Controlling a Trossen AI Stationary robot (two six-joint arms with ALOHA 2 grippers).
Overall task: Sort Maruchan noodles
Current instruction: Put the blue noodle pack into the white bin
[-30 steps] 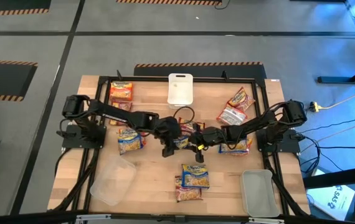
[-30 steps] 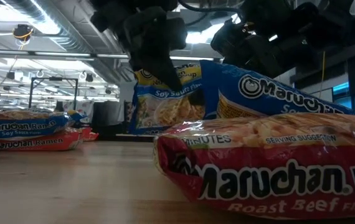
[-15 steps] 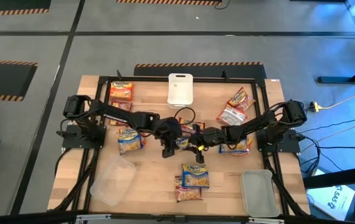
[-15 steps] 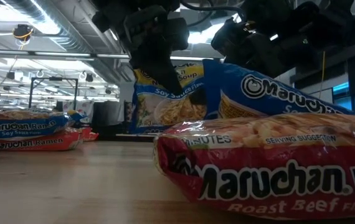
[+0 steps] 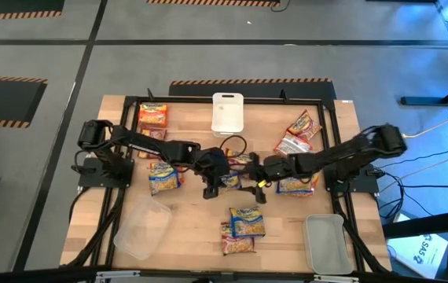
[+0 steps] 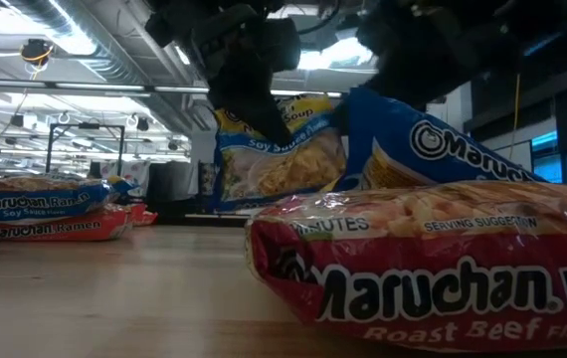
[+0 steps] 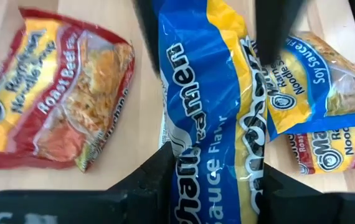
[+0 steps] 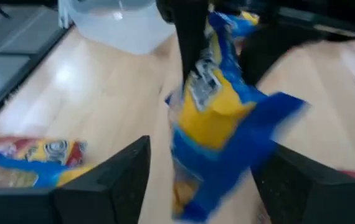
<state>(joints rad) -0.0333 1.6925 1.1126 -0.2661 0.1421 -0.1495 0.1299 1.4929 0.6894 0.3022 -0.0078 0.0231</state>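
Observation:
My left gripper (image 5: pixel 212 187) is shut on a blue Maruchan noodles packet (image 5: pixel 229 181) over the table's middle; the packet also shows in the low view (image 6: pixel 274 164). My right gripper (image 5: pixel 257 189) stands open just right of that packet. In the right wrist view its fingers (image 8: pixel 112 180) lie on either side of the hanging packet (image 8: pixel 218 124), apart from it. Other packets lie flat: orange ones (image 5: pixel 153 116) far left, a blue one (image 5: pixel 163 178) left, red ones (image 5: pixel 298 134) far right, a blue one on a red one (image 5: pixel 297 185) right, and a blue one on a red one (image 5: pixel 244 229) near centre. My left gripper pinches the blue packet between its two fingers (image 7: pixel 159 177), across the packet's width, which is crumpled there (image 7: pixel 212 168). The fingers slant down from the table's left onto the packet's upper part (image 6: pixel 264 119). The packet hangs upright below them.
A white tub (image 5: pixel 227 112) stands at the far centre, a clear tub (image 5: pixel 141 229) near left and a grey-rimmed tub (image 5: pixel 326 244) near right. A black frame (image 5: pixel 130 101) runs around the work area. The red Roast Beef packet (image 6: pixel 423 268) lies near the front edge.
My right gripper has opened, let go of the blue packet and drawn back up and toward the table's right edge. The packet stays hanging from my left gripper, which has kept its place.

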